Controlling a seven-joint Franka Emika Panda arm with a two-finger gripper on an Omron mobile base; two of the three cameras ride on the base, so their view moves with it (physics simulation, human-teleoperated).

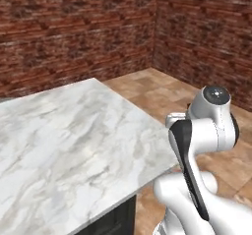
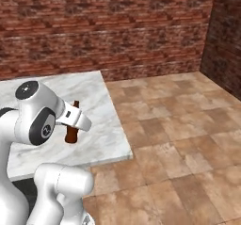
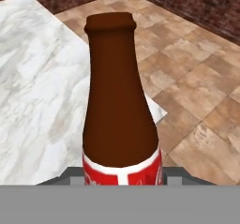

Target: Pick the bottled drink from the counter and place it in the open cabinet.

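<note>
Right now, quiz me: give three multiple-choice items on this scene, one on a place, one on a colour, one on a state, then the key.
1. Where is the bottled drink?
A. on the tiled floor
B. in the gripper, above the counter
C. on a shelf

2. What colour is the band low on the bottle?
A. red
B. green
C. yellow

3. How is the bottle turned?
A. lying on its side
B. upside down
C. upright, neck up

Key: 1 B, the right base view shows it in the gripper above the marble slab. 2 A, the hand view shows a red label under the brown body. 3 C, both views show the narrow neck on top.
</note>
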